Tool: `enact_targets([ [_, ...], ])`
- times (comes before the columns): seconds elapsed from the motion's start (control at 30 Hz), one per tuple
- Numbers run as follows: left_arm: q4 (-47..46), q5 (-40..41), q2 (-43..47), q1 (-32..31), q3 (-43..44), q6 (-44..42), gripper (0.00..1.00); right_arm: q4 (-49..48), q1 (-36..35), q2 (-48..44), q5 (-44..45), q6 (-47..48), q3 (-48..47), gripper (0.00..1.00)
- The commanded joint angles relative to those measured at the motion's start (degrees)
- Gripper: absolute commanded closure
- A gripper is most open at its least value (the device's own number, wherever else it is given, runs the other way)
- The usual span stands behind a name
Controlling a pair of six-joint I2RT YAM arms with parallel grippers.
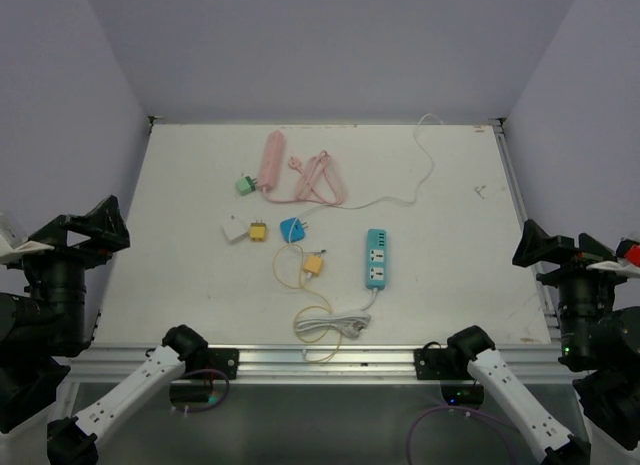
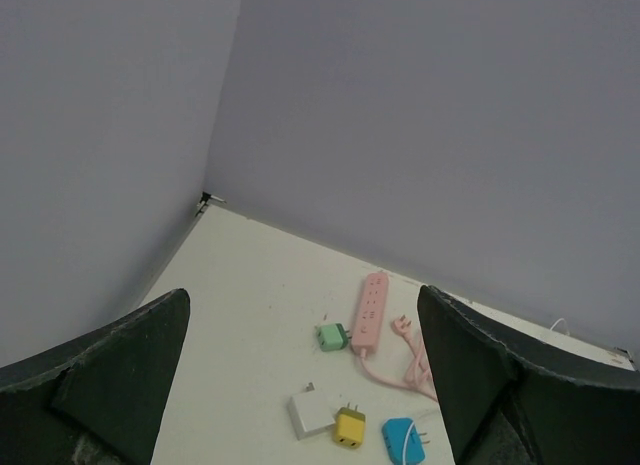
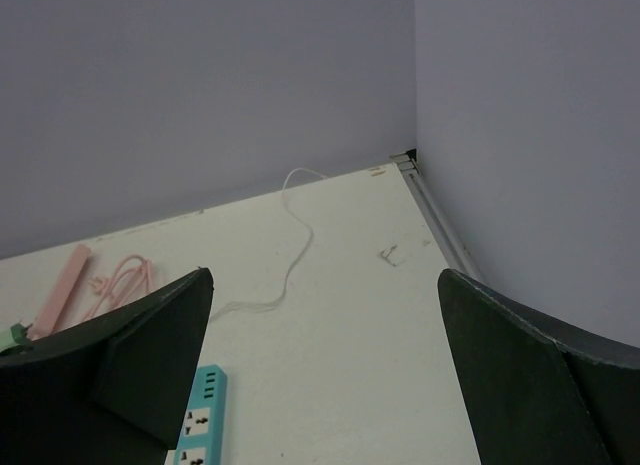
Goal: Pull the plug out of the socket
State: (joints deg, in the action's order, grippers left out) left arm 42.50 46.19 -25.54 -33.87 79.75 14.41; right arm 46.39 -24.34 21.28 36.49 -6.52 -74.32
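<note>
Left pincer (image 2: 305,295): released, jaws spread wide, nothing between them. It hangs off the left edge of the white matte tabletop (image 1: 450,285), well apart from the work. Right pincer (image 3: 325,275): also released and empty, off the right edge.

Task's thing, as I judge it: the small mint-green plastic plug block (image 1: 245,185). It touches the left side of the long pink plastic socket strip (image 1: 272,157) near the strip's near end. I cannot tell whether its prongs are seated. A second candidate is the yellow cube plug (image 1: 258,231), butted against the white square adapter (image 1: 233,228). The teal socket strip (image 1: 378,258) shows no plug in its faces.

Approach not yet begun. The left arm is nearer the green block. I would pin the pink strip flat with the right pincer, close the left on the block's two flat sides, then draw straight out along the prongs without twisting.

Everything is hard, glossy, rounded plastic, and the strip looks light. It would probably slide on this smooth top if left unpinned. The looped pink rubbery cord (image 1: 318,180) lies just beside the strip, so I would keep the jaws off it.
</note>
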Motion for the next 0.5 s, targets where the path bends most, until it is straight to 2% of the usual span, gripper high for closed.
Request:
enact_targets([
  [0.0,-1.89,0.83,0.23,0.03,-0.99,0.35,0.0,-3.76,0.08,-0.27,-0.02,1.69,0.93,0.01],
  [0.47,-5.41,0.3,-0.13,0.03,-4.6,0.26,0.0,-5.61,0.17,-0.1,-0.81,1.6,3.31,0.01],
])
